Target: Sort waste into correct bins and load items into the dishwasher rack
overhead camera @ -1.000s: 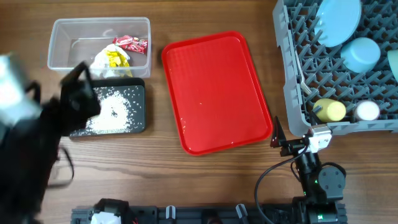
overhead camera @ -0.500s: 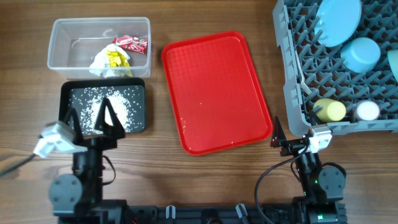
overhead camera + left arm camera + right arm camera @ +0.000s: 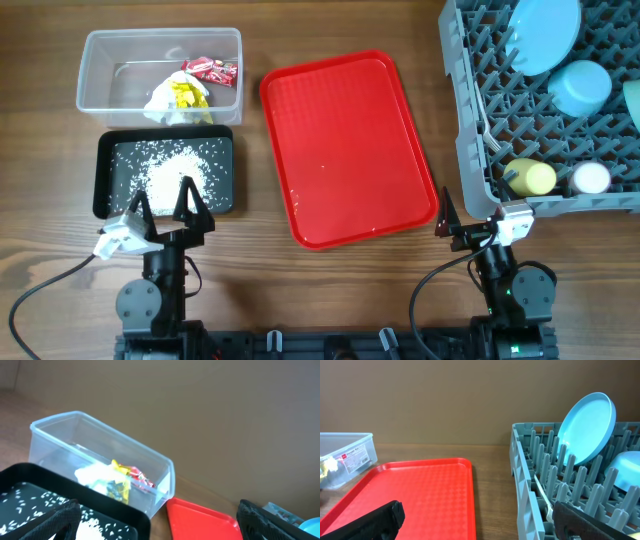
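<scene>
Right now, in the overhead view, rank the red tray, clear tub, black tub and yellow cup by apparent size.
1. red tray
2. clear tub and black tub: about alike, not ranked
3. yellow cup

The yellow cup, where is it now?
In the overhead view, the yellow cup lies in the dishwasher rack at the right, beside the pinkish-white cup.

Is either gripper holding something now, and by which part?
Nothing is held. The left gripper and the right gripper are both open, with nothing between their fingers.
</scene>
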Motion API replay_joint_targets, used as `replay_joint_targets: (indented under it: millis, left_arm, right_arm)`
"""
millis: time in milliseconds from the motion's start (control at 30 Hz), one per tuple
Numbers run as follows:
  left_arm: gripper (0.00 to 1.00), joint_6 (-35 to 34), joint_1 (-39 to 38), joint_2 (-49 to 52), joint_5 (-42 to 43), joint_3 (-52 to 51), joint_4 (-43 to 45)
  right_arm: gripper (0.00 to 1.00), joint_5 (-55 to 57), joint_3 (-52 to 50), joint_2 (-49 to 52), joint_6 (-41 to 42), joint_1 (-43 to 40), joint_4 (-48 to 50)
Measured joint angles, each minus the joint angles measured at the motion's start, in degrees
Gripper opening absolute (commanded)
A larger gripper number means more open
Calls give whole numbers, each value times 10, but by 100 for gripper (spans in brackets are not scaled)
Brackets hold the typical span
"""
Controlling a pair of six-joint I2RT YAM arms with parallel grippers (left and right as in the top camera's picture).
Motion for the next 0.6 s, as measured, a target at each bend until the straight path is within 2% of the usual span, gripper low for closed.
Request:
replay_joint_targets:
  millis: [200,600]
  left_arm:
    - [100,0,9,-7,1,-40,-2]
    - [100,0,25,-7,3,-46,-19]
  right_arm:
    - [100,0,0,0,0,0,0]
    - [100,0,0,0,0,0,0]
